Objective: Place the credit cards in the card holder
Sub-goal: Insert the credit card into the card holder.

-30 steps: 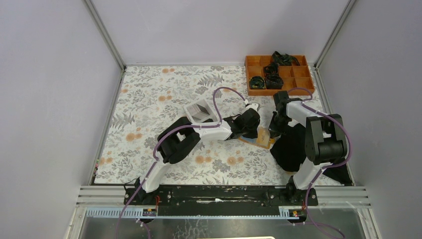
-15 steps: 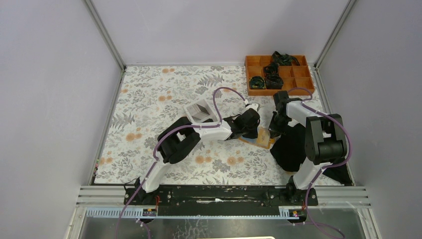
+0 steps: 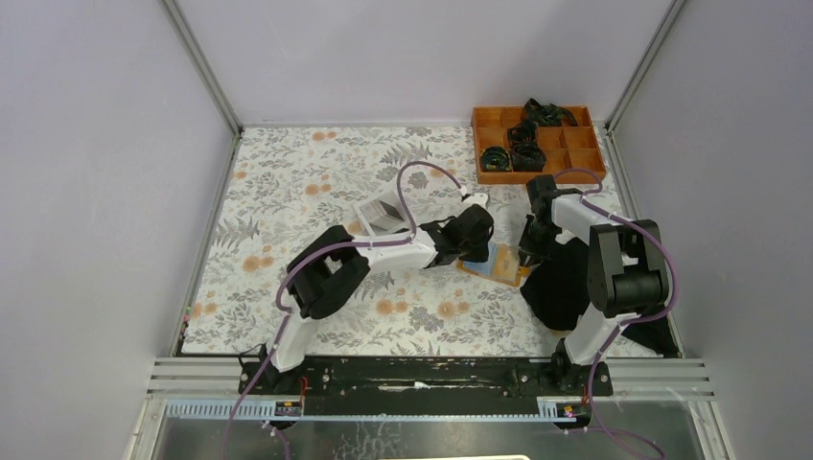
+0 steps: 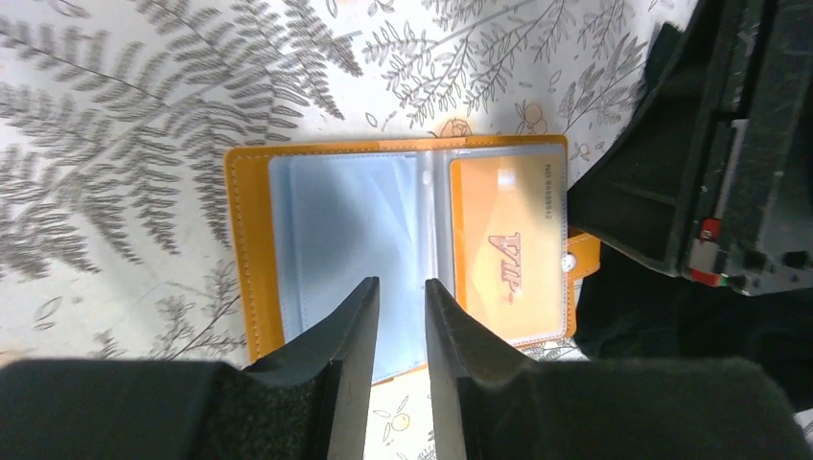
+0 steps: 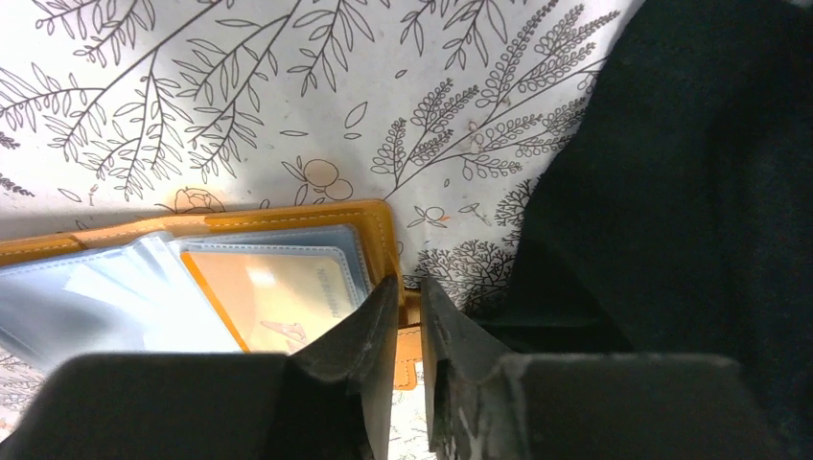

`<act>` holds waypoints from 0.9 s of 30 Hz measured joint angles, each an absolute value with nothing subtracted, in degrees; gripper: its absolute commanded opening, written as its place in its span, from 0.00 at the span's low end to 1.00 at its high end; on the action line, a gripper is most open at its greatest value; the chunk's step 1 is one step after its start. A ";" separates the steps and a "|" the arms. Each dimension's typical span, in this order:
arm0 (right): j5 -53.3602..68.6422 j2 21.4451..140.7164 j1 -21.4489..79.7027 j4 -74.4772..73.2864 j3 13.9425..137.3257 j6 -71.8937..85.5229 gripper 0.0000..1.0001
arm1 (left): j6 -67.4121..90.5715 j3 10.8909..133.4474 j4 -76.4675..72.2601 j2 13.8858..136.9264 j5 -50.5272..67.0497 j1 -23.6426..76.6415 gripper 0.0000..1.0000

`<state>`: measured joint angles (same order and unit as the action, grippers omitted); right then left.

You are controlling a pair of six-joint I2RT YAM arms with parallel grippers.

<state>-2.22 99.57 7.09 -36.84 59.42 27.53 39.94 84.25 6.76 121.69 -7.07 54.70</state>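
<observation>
- The left gripper (image 4: 401,287) hangs over the open card holder (image 4: 345,220), its jaws a narrow slit apart and nothing between them.
- The right gripper (image 5: 407,287) sits at the holder's opposite end. Its jaws are barely parted around the clasp tab (image 4: 583,251), and whether they pinch it cannot be told.
- The holder lies flat on the floral table (image 3: 307,192) between the two grippers, its long axis running from one to the other. The left arm is directly above the sleeves.
- An orange card (image 4: 503,254) fills the sleeve nearer the right gripper. The other sleeve shows pale blue, and whether a card lies in it is unclear.
- No loose credit cards are clearly visible, so the next card probably has to be fetched first.
- A white box (image 3: 382,213) stands behind the left arm, its contents unclear.
- A black cloth (image 3: 561,278) lies just beside the holder, under the right arm.
- An orange tray (image 3: 583,159) at the far right corner holds dark coils (image 3: 525,144) in several compartments.
</observation>
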 measured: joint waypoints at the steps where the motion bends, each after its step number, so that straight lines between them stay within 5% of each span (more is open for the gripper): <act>1: -2.39 99.53 7.09 -36.95 59.40 27.53 0.25 | 39.94 83.83 7.05 120.81 -7.51 54.61 0.32; 15: -4.08 96.38 7.18 -33.91 60.14 28.93 0.48 | 38.89 76.29 9.41 103.26 -15.22 54.22 0.43; 27: -5.41 95.81 7.20 -32.88 60.58 28.91 0.49 | 38.68 69.76 12.10 91.13 -21.93 53.54 0.48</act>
<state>-5.41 95.81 7.20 -32.88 60.58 28.91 38.68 69.76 12.10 91.13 -21.93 53.54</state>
